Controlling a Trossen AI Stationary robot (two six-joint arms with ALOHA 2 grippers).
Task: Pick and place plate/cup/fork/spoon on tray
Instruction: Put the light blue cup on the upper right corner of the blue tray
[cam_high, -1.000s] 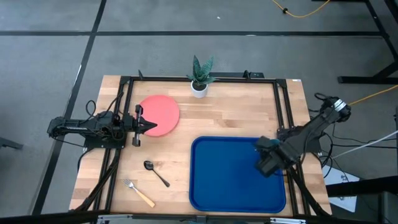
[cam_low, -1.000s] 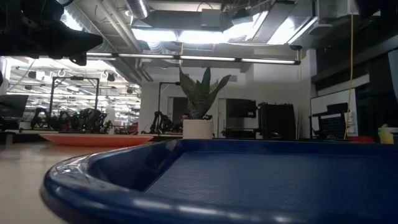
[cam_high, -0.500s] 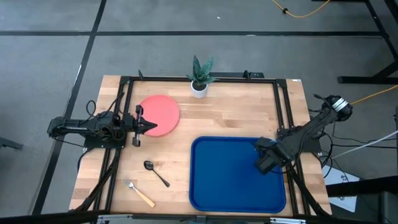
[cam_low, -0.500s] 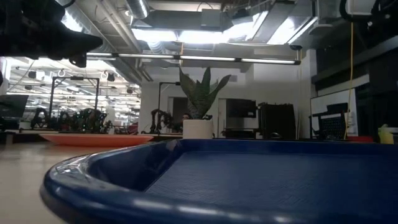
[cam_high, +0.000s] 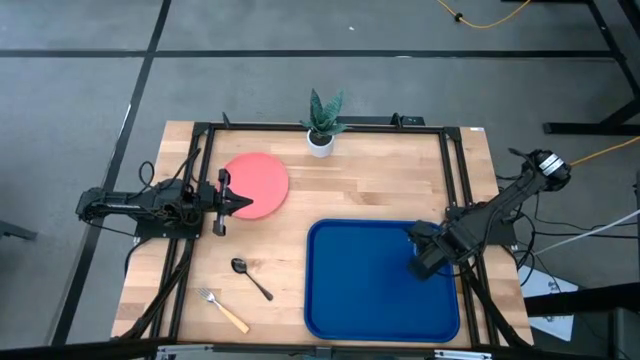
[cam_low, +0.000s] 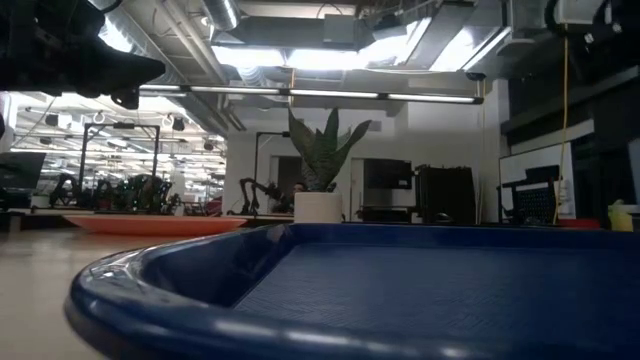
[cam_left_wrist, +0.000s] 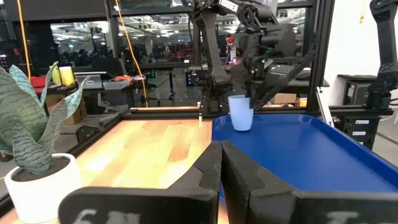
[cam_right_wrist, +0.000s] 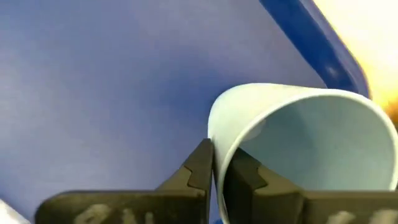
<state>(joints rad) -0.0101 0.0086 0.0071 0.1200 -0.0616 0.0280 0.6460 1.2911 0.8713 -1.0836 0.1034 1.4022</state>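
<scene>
The light-blue cup is upright over the right part of the deep-blue tray, and my right gripper is shut on it. In the high view the gripper hides the cup. The salmon-pink plate lies flat at the far left of the table. My left gripper is shut and empty; it hangs above the plate's near edge, well clear of it in the low view. The dark spoon and the tan-handled fork lie on the table left of the tray. My right gripper pinches the cup's wall at the rim. One finger is inside the cup and the other is outside. The fingers come from above, slanting down. The cup stays upright; I cannot tell whether its base touches the tray floor.
A white pot with a green plant stands at the far edge, in the middle. Dark frame rails run along the table's left, right and far sides. Bare wood lies between the plate and the tray.
My right gripper has moved down over the tray.
</scene>
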